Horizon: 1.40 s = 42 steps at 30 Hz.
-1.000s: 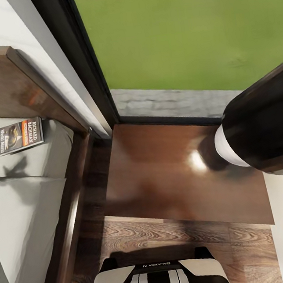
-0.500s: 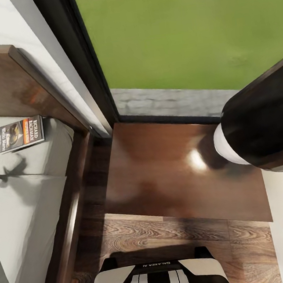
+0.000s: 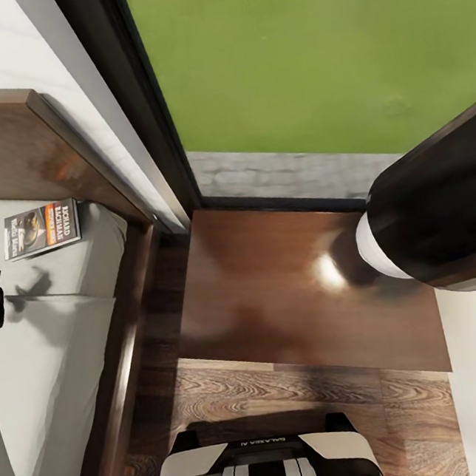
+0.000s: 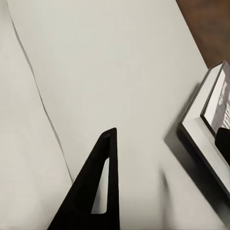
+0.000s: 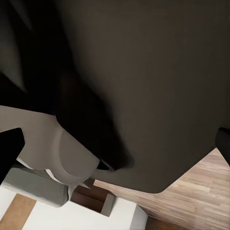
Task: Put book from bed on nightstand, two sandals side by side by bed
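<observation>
The book (image 3: 42, 228) is lying flat on the bed (image 3: 51, 350) near the headboard (image 3: 19, 157), not yet gripped; against the head views of the past second it is sitting a little further right, but the whole picture is shifted alike, so camera motion is being judged the cause. The left gripper (image 4: 165, 184) is being held wide just beside the book, a reach judged under way. The right gripper's state cannot be told, and the nightstand (image 3: 274, 286) is waiting bare.
</observation>
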{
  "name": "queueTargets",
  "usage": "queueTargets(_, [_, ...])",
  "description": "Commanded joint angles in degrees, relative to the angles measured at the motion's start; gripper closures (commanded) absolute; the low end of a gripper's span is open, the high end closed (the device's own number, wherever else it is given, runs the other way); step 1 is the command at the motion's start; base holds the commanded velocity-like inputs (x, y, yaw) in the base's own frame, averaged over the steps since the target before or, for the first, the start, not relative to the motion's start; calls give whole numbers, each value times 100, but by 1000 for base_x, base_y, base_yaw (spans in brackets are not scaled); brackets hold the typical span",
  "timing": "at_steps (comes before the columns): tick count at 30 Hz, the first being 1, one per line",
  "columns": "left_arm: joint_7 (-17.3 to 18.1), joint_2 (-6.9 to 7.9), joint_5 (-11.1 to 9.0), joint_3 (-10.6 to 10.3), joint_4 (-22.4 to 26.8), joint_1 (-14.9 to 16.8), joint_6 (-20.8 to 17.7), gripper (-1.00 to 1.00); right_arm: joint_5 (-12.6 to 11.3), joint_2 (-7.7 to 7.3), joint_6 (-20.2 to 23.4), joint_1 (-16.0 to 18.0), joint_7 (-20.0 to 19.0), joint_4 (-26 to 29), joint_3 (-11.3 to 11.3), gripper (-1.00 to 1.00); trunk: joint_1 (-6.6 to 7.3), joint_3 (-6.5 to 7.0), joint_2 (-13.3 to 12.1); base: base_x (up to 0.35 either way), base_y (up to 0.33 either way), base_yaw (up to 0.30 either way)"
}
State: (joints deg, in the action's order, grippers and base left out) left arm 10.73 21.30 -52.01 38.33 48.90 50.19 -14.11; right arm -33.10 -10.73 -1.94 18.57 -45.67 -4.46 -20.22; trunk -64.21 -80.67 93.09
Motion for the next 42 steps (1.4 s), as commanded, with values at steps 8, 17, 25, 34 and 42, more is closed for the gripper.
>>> queueTargets(8, [0, -8, -8, 20, -37, 0, -63, -100, -48, 2, -18, 6, -30, -20, -49, -100, -1, -2, 1, 0, 0, 0])
queueTargets(17, [0, -59, 5, 27, -38, 7, -9, -100, -48, 4, -17, 6, -38, -20, -48, -100, 65, 51, -119, 0, 0, 0])
queueTargets(25, [-9, -57, -2, 1, -30, 9, -4, -100, -48, 2, -17, 6, -39, -20, -44, -100, 241, 195, -440, 0, 0, 0])
queueTargets(34, [-9, -65, -3, -9, -30, 9, -4, -100, -48, 1, -17, 6, -39, -20, -43, -100, 439, 357, -801, 0, 0, 0])
queueTargets(42, [-9, -80, -11, -297, -37, 9, -5, -100, -48, 1, -17, 6, -39, -20, -43, -100, 614, 500, -1122, 0, 0, 0])
